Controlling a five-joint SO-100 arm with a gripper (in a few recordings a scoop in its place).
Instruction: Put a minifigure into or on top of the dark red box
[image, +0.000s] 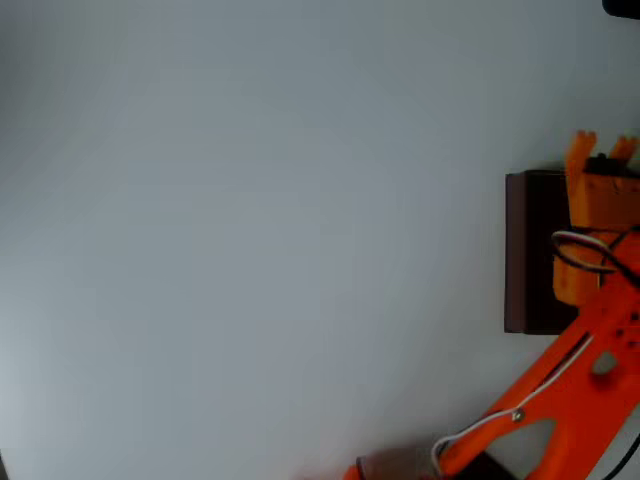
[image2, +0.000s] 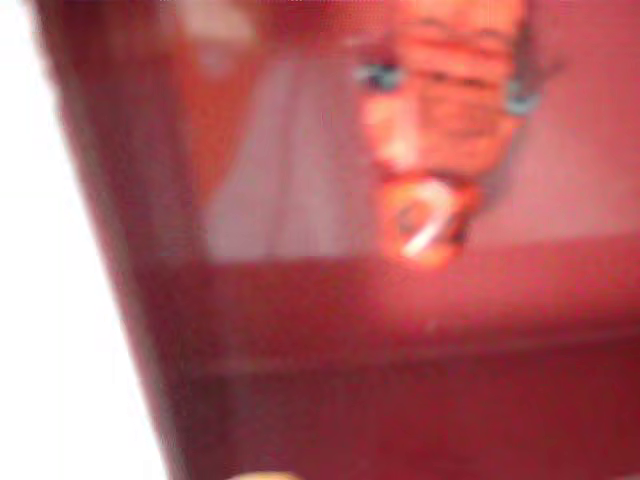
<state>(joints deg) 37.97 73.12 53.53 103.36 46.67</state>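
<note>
Orange plastic arm (image: 585, 385), white cable (image: 520, 412), black wires

The overhead view looks straight down from well above onto the pale bench (image: 250, 240), with the orange arm (image: 560, 400) entering at the lower right and the dark red box (image: 530, 250) at the right edge, cut partly by the frame. The wrist view rides on the arm and sits very close to the dark red box (image2: 400, 340), so near that it is blurred. Both views share the box and a strip of pale bench (image2: 50, 330) beside it.
</note>
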